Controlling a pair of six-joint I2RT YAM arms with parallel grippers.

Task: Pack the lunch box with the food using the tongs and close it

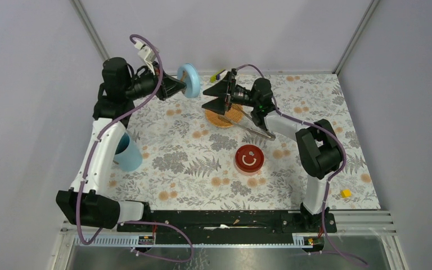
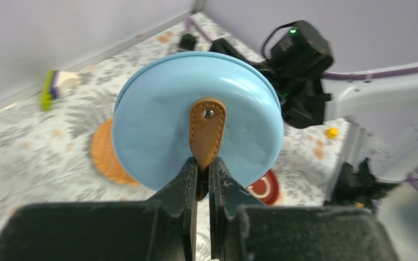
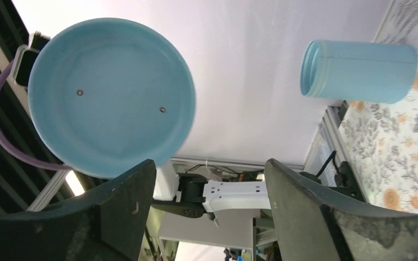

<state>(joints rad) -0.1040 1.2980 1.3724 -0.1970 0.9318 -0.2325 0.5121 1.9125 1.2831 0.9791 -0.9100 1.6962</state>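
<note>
Quick read on this one. The left end effector (image 2: 203,179) is pinching the lid (image 2: 152,119) by its little brown leather tab (image 2: 207,128), with the jaws squeezed narrow on it. It's holding the lid up in the air on edge, upper middle of the top view. The right end effector (image 3: 209,168) is hanging just beside the lid's hollow side, spread wide and gripping nothing.

The lunch box (image 1: 129,154) is standing open at the lower left of the top view, tucked against the left arm (image 1: 98,152) and well apart from the lid. The tongs (image 1: 256,129) are lying on the surface (image 1: 191,169) under the right arm (image 1: 315,152), with their tips on the orange woven plate (image 1: 225,118). There's a red disc (image 1: 249,158) below them. I'm not spotting any food, and I can't tell if it's sitting inside the box.

My guess is the lid is heading to the box for closing. Tips for that:
- The tab looks floppy, so the lid is probably going to swing. Go slow.
- Turn the wrist so the hollow side is facing down before descending.
- Centre it over the rim first, then lower straight.
- The left arm is crowding the box, so watch that the elbow isn't nudging it.
- Pull the right side back so it isn't clipping the lid.
</note>
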